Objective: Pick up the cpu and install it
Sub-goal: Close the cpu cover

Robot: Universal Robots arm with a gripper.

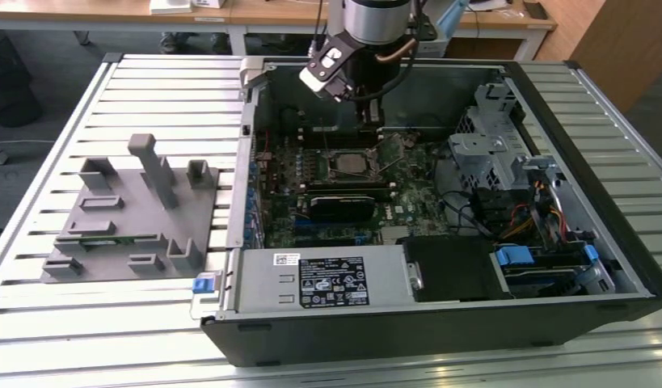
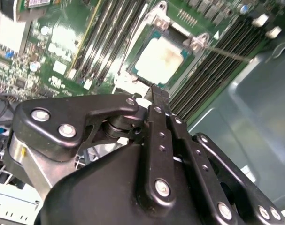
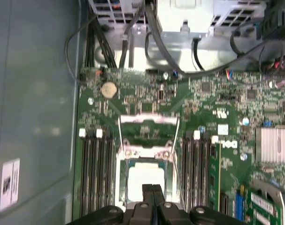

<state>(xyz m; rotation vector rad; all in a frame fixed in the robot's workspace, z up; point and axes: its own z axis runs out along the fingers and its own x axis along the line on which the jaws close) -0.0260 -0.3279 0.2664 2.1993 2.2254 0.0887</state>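
In the first wrist view, the case wall (image 3: 34, 93) is seen well apart from the gripper (image 3: 152, 186), with memory slots (image 3: 93, 178) between. The gripper is clenched on nothing, fingertips pressed together, over the cpu (image 3: 143, 177), whose edges are framed by the socket (image 3: 120, 187).

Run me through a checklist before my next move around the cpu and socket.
1. cpu lies inside the socket: ok.
2. cpu seated flat and aligned: cannot tell.
3. The load plate is swung open, off the cpu: ok.
4. pincer shut and empty: ok.
5. pincer tips apart from the cpu: ok.
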